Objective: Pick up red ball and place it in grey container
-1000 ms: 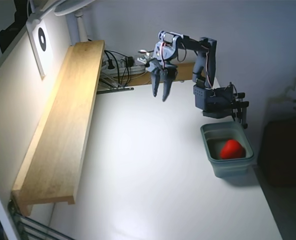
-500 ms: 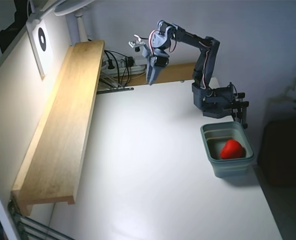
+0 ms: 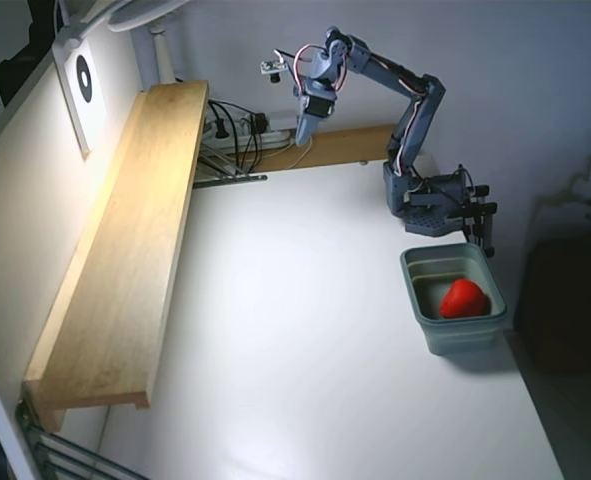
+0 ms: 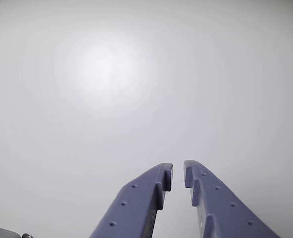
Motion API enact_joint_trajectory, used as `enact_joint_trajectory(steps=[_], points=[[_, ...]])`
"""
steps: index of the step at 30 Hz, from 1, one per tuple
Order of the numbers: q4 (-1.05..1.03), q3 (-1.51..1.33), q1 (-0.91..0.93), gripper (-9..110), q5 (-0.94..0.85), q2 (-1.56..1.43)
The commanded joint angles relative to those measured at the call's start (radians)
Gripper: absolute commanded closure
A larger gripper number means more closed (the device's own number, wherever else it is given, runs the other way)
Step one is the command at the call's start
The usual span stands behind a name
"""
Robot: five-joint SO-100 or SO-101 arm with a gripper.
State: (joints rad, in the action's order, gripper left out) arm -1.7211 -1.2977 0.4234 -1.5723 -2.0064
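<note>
In the fixed view the red ball (image 3: 463,298) lies inside the grey container (image 3: 422,305), which stands at the table's right edge just in front of the arm's base. My gripper (image 3: 304,135) hangs raised over the back of the table, far to the upper left of the container, pointing down. In the wrist view my gripper (image 4: 178,174) has its two blue-grey fingers nearly together with only a slim gap and nothing between them. Below them is only bare white table. The ball and container are out of the wrist view.
A long wooden shelf board (image 3: 135,240) runs along the left side of the white table (image 3: 295,340). Cables and a power strip (image 3: 237,130) lie at the back. The arm's base (image 3: 430,205) is clamped at the right rear. A lamp (image 3: 145,12) is at the top.
</note>
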Motion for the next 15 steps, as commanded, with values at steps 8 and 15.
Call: enact_joint_trajectory(steps=[8, 15], points=[[-0.024, -0.024, 0.097, 104, 0.002, -0.073], [-0.024, -0.024, 0.100, 104, 0.002, -0.075]])
